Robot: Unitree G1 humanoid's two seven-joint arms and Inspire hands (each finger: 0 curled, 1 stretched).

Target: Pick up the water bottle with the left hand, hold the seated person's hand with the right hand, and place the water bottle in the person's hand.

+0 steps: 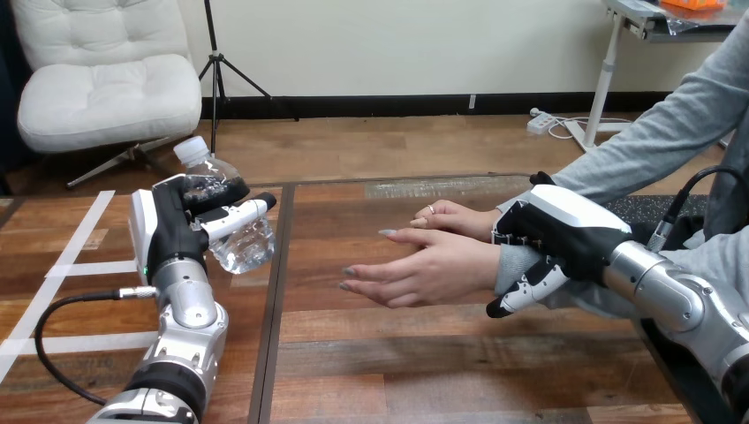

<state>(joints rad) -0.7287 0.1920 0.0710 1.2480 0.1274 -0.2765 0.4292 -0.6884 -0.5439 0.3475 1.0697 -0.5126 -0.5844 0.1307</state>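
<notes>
My left hand point(181, 221) is shut on a clear water bottle point(231, 231) with a white cap, held tilted above the table's left part. At the right, my right hand point(565, 231) is curled round the wrist of the person's nearer hand point(424, 269), which is held open, its back towards me, above the table's middle. The person's other hand point(450, 216) rests just behind it. The bottle is apart from the open hand, to its left.
The wooden table point(424, 371) has a dark seam point(276, 291) running front to back between the bottle and the person's hands. White tape strips point(79, 238) mark the table's left part. The person's grey sleeve point(654, 141) comes in from the right.
</notes>
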